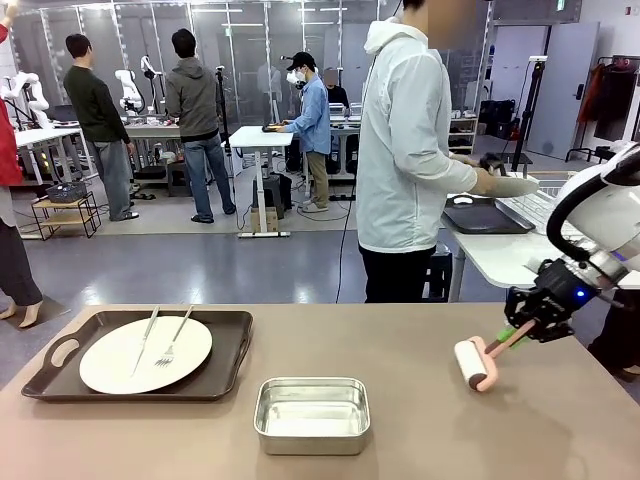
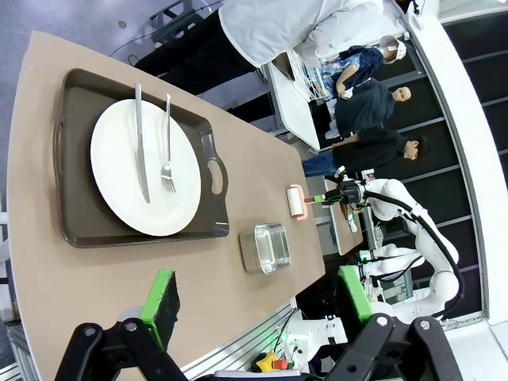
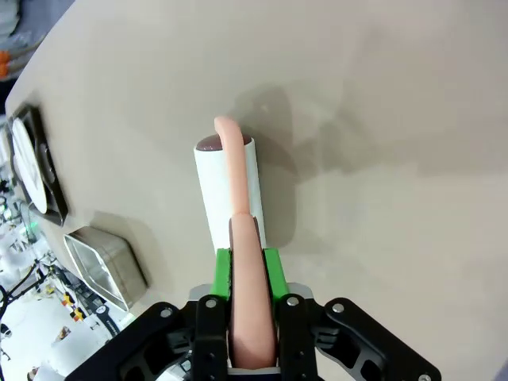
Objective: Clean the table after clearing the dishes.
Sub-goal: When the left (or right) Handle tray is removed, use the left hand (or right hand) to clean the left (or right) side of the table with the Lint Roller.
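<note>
On the brown table (image 1: 400, 420), at its left, a dark tray (image 1: 225, 360) holds a white plate (image 1: 110, 365) with a knife and fork. My right gripper (image 1: 520, 335) hangs low over the table's right side, shut on the pink handle of a white lint roller (image 1: 475, 363). In the right wrist view the roller (image 3: 226, 186) lies against or just above the tabletop, ahead of the right gripper (image 3: 246, 266). My left gripper (image 2: 258, 305) is open and holds nothing, high above the table's near edge. From there the plate (image 2: 119, 178) and tray (image 2: 79, 214) are seen.
A small steel pan (image 1: 312, 413) sits at the front middle of the table. A person in a white hoodie (image 1: 405, 150) stands at the far side, hands over a smaller white table (image 1: 500, 255) bearing a dark tray (image 1: 485, 217).
</note>
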`<control>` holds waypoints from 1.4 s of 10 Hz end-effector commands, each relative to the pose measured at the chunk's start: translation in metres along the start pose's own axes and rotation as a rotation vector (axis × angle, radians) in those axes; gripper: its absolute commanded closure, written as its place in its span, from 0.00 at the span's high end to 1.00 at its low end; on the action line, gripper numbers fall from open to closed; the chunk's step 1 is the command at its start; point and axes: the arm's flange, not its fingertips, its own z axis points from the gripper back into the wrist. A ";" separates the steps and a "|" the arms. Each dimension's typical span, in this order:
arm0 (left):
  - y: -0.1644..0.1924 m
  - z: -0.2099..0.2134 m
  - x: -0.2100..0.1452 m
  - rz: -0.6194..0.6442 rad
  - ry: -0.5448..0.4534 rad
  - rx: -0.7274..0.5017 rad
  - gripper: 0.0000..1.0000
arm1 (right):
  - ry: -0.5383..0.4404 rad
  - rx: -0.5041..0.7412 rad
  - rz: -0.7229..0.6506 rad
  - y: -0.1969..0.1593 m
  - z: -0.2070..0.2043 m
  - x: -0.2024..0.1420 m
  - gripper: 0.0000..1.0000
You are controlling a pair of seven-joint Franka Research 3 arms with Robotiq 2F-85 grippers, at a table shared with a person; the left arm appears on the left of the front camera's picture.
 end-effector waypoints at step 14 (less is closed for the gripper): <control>-0.002 0.002 0.000 -0.009 -0.004 -0.008 1.00 | -0.054 -0.533 -0.048 -0.003 0.084 -0.040 0.20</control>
